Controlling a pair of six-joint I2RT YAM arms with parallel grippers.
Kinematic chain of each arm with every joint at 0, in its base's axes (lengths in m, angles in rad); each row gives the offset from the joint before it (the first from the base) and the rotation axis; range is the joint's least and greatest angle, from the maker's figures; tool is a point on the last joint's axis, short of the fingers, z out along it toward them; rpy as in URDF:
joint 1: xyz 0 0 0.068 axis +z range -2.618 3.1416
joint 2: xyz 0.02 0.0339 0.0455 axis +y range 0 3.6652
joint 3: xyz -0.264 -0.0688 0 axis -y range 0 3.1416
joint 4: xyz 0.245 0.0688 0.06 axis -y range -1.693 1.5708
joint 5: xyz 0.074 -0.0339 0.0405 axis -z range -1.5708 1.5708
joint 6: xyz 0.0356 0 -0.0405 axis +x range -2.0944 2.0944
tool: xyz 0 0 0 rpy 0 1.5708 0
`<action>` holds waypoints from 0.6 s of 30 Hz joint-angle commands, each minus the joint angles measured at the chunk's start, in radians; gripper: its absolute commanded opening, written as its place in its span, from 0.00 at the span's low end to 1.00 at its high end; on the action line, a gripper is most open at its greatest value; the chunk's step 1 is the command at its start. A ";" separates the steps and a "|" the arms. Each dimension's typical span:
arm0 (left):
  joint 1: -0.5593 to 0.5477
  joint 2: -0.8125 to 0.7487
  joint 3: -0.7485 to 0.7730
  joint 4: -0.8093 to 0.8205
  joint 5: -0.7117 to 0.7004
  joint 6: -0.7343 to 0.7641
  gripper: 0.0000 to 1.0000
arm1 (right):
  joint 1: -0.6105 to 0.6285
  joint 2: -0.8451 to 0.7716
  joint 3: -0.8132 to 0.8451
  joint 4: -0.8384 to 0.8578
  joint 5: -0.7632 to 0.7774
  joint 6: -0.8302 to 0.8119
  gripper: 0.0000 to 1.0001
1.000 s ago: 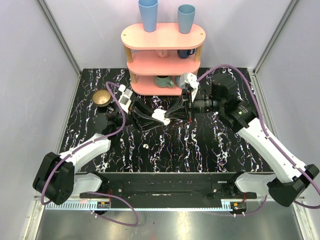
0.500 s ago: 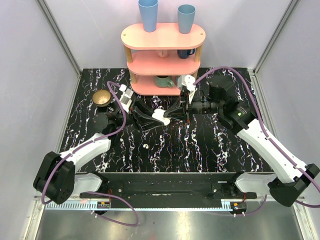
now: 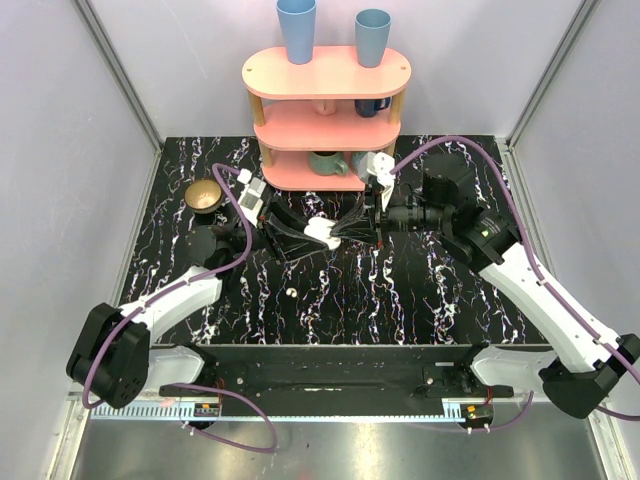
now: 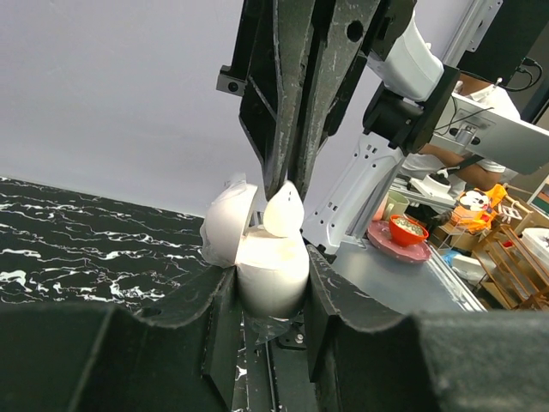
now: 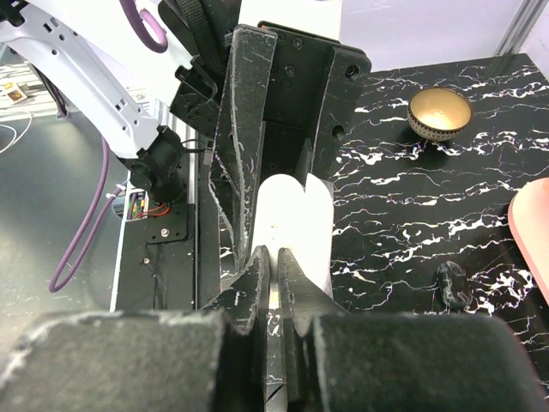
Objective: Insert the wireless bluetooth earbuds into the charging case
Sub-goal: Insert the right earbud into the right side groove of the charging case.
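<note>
Two arms meeting mid-table above a black tabletop (image 3: 440, 300) streaked with white, boxed in by pale lavender walls (image 3: 60, 150) on the left, right and behind. At the far edge, a pink three-tier shelf (image 3: 326, 72) with two blue cups (image 3: 296, 28) on top; a gold bowl (image 3: 205, 196) to its left. Open tabletop toward the bases and along the right side; little room behind the grippers, with the shelf close by.

Charging case (image 4: 273, 275) held up off the surface, clamped at its lower half between the fingers of the left gripper (image 4: 271, 296): white, smooth, egg-rounded, lid swung open to one side. Right gripper (image 5: 274, 279) pinched tight on one earbud (image 4: 283, 210), a small white teardrop with its tip up, poised at the case's open mouth; seated or not, cannot tell. Second earbud (image 3: 290, 293) lying loose on the tabletop, nearer the bases, well apart from the case.
</note>
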 commanded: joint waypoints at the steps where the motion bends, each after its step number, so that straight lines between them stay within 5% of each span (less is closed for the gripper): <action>1: 0.003 -0.016 0.019 0.356 -0.044 0.024 0.00 | 0.011 -0.040 -0.017 0.008 0.020 0.017 0.00; 18: 0.001 -0.049 -0.006 0.352 -0.080 0.081 0.00 | 0.011 -0.022 -0.036 0.029 -0.046 0.071 0.00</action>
